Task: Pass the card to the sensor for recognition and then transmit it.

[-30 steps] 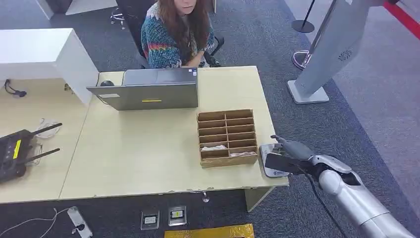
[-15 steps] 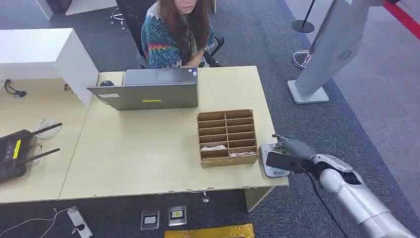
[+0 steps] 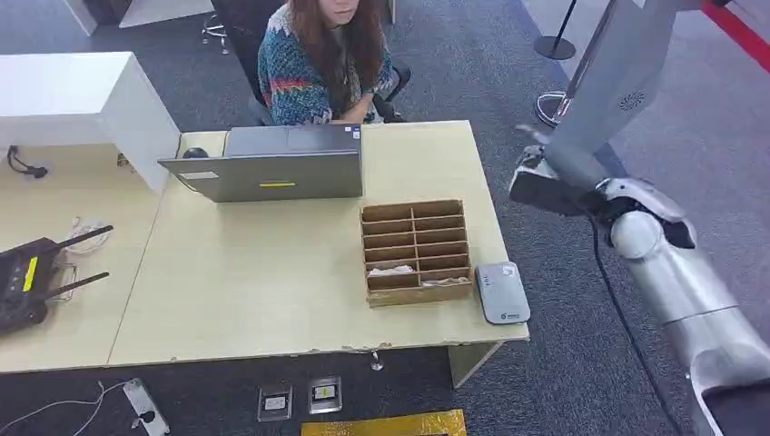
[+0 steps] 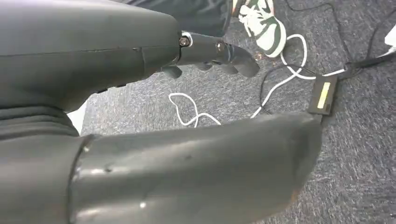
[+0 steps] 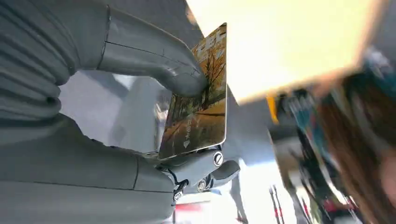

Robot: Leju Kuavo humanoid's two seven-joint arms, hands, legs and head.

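Now the right hand [image 3: 556,186] is up at the right side of the head view, past the right edge of the table [image 3: 272,291] and over the grey carpet, and it grips the card [image 3: 543,193], which looks like a small light piece from this side. In the right wrist view the card [image 5: 198,100] is clear: a printed picture of yellow trees, pressed by the thick thumb [image 5: 154,58] from one face while darker fingers hold it from the other face. The card reader [image 3: 502,292], a small grey box, lies on the table at the lower right of the frame, just beside the wooden box with compartments [image 3: 416,252], and the card is well apart from it. I judge, therefore, that the reading step is not the one in hand; the hand seems to be in the second part, bringing the card to be handed over, most likely to the person [image 3: 322,59] who sits behind the laptop [image 3: 272,168] at the upper middle of the frame. The next move probably calls for a reach toward the upper left, over the table corner, with the card kept flat and its free edge forward so that it can be taken. The left hand [image 4: 205,51] hangs over the carpet and cables; its fingers are bent loosely and hold nothing.
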